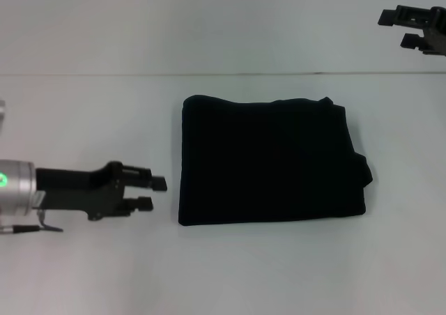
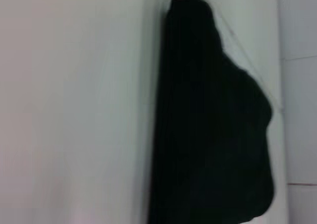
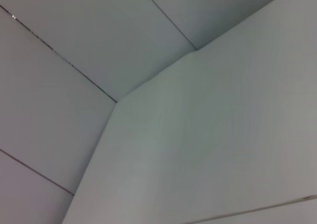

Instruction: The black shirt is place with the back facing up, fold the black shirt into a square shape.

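The black shirt (image 1: 268, 162) lies folded into a roughly square block in the middle of the white table, with no lettering showing. The left wrist view shows the black shirt (image 2: 213, 130) as a dark mass on the white surface. My left gripper (image 1: 152, 193) hovers just left of the shirt's near left corner, open, with nothing between its fingers and a small gap to the cloth. My right gripper (image 1: 401, 28) sits raised at the far right, away from the shirt, open and empty.
The white table (image 1: 83, 120) spreads out on every side of the shirt. A seam in its top runs across the head view. The right wrist view shows only the table corner (image 3: 198, 135) and pale floor tiles (image 3: 74, 45).
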`<state>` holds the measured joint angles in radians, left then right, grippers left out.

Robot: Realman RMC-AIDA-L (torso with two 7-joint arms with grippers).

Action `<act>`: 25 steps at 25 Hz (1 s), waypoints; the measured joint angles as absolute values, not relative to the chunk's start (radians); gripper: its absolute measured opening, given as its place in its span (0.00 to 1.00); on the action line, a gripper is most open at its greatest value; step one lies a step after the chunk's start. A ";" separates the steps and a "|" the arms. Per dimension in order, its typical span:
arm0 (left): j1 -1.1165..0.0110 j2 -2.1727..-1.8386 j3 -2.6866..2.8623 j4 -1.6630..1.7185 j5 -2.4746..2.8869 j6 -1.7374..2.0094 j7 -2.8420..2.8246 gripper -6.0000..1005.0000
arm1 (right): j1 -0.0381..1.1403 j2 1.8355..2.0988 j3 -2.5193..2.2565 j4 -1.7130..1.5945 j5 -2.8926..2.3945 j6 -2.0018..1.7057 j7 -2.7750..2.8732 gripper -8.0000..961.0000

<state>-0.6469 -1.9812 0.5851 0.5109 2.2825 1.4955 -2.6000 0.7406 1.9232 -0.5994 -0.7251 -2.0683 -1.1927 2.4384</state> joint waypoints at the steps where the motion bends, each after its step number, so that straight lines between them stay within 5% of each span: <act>1: -0.647 -1.981 0.585 0.511 2.282 1.495 -2.600 0.65 | 0.741 1.923 -0.596 -0.725 -2.068 -1.193 2.439 0.93; 12: -0.680 -2.016 0.732 0.500 2.284 1.369 -2.610 0.33 | 0.740 1.917 -0.592 -0.718 -2.068 -1.198 2.439 0.93; 25: -0.714 -2.028 0.754 0.463 2.297 1.295 -2.614 0.35 | 0.736 1.916 -0.579 -0.715 -2.068 -1.203 2.441 0.93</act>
<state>-0.7138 -2.0275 0.7536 0.4631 2.2973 1.2950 -2.6142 0.7362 1.9159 -0.5793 -0.7148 -2.0677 -1.2025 2.4406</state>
